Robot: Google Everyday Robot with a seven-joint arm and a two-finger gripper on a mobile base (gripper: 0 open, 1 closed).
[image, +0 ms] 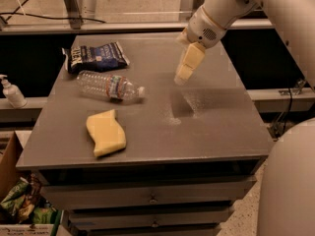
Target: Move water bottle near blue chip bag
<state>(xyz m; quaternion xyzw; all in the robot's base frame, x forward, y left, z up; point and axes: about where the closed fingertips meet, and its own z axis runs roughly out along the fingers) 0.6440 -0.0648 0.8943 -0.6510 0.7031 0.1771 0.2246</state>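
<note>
The water bottle (109,86) lies on its side on the grey table (211,127), left of centre, its white cap pointing right. The blue chip bag (94,56) lies flat at the table's far left corner, just behind the bottle. My gripper (184,74) hangs from the white arm above the table's middle right, well to the right of the bottle's cap and apart from it. It holds nothing.
A yellow wavy sponge (106,133) lies near the table's front left. A small white pump bottle (12,92) stands on a ledge left of the table. A box with bags (19,203) sits on the floor at lower left. Drawers run under the tabletop.
</note>
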